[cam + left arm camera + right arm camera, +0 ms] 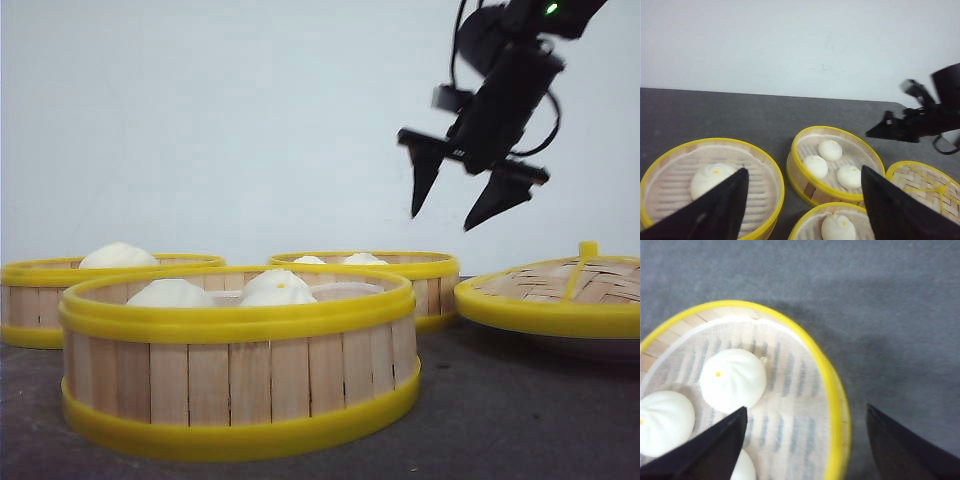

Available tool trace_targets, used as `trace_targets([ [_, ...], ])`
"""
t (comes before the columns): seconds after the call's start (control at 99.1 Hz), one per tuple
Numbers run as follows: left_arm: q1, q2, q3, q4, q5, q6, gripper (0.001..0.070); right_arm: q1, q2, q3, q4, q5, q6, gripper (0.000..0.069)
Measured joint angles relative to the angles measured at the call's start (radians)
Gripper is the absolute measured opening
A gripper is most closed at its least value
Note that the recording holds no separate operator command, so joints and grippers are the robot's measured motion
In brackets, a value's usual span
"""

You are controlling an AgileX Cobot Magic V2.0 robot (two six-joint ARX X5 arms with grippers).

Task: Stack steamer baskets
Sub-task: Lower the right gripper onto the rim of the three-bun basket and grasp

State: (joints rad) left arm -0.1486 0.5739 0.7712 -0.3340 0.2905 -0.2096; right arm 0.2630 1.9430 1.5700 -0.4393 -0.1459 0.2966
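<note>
Front view: nearest basket [240,365] sits lower centre holding two buns [225,290]. Behind it, a left basket [50,290] cut off by the frame and a middle basket [425,272], buns half hidden. Lid [560,290] right. Right gripper [465,205] hangs spread, empty; left gripper [802,200] likewise spread.

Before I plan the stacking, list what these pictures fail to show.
- Front view: the nearest basket hides the lower walls of the two behind it, and its rim blocks its buns' bases.
- Front view: the lid is cut off by the right edge; the left gripper is out of frame.
- Left wrist view: the bottom edge and the left fingers cut off two baskets.
- Right wrist view: the frame and the right fingers hide much of the basket.
</note>
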Motion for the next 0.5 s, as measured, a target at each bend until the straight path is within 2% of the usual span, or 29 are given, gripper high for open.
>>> trace_targets([
  [0.222, -0.007, 0.000, 0.000, 0.000, 0.005, -0.006, 0.0433, 0.027, 0.082, 0.013, -0.010, 0.108, 0.000, 0.0376],
  [0.373, -0.007, -0.001, 0.000, -0.005, 0.022, -0.013, 0.0433, 0.030, 0.114, 0.013, -0.026, 0.129, 0.000, 0.0331],
  [0.504, -0.007, -0.001, 0.000, -0.006, 0.023, -0.016, 0.0433, 0.030, 0.125, 0.013, -0.042, 0.165, 0.000, 0.0212],
])
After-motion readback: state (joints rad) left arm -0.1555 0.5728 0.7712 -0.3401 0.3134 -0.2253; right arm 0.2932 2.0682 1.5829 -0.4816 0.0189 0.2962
